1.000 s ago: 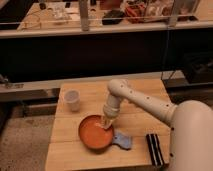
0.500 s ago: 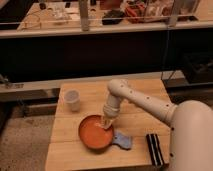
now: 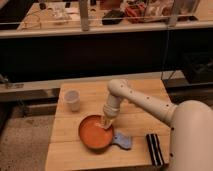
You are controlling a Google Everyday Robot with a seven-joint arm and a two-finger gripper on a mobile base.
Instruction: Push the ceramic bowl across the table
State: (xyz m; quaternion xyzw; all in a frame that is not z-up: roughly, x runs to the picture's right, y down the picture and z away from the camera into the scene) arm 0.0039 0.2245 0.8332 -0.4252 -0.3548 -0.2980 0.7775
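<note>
Claw (image 3: 105, 123) sits at ceramic bowl (image 3: 95, 134) far rim, finger spread unclear. Holding still, not pushing; next: claw and bowl stay still.

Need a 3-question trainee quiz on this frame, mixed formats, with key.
1. True or false: the end effector is down at the bowl's far-right rim.
2. Multiple choice: what stands at the table's far-left part? A) the white cup B) the blue thing C) the black striped block
3. Fill in: the blue thing lies right beside the bowl's ____ edge.

Key:
1. True. The arm reaches down from the right and its tip meets the bowl's rim.
2. A. The cup stands apart from the bowl; the black striped block lies near the front-right corner.
3. Right.
</note>
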